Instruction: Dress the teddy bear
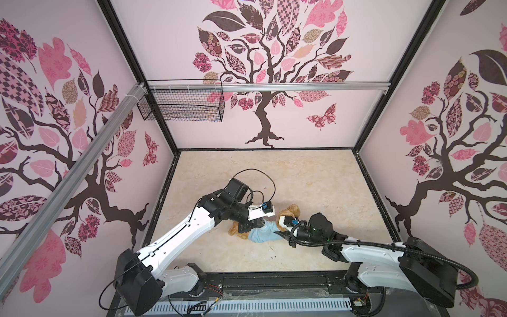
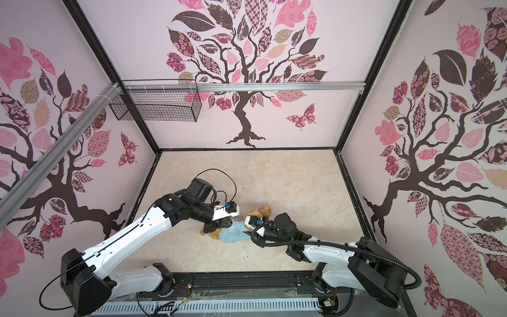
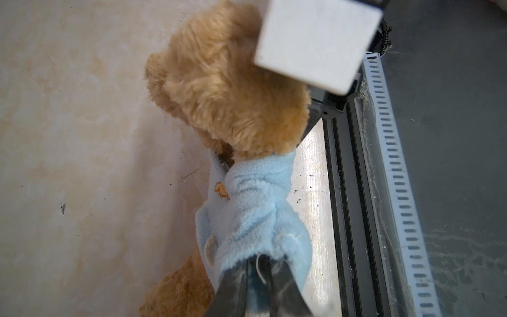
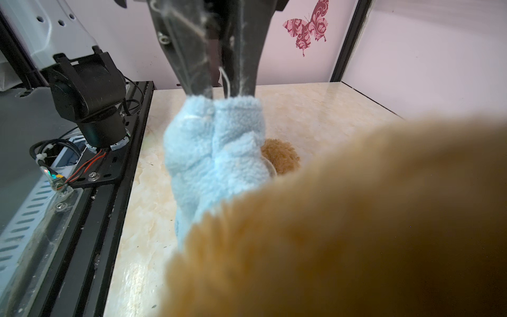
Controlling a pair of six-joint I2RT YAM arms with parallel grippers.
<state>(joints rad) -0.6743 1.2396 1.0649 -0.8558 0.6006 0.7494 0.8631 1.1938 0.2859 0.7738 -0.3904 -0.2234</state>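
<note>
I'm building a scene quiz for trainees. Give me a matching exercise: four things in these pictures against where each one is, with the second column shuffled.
Things
1. curly golden-brown plush teddy bear
2. light-blue fleece shirt
3. black wire mesh basket
4. dark-pink butterfly sticker

Places
A. hanging from the aluminium rail
B. stuck on the back wall
C. lying on the beige marbled table
D. on the bear, below its head

Pairs: 1-C, 2-D, 3-A, 4-B
</note>
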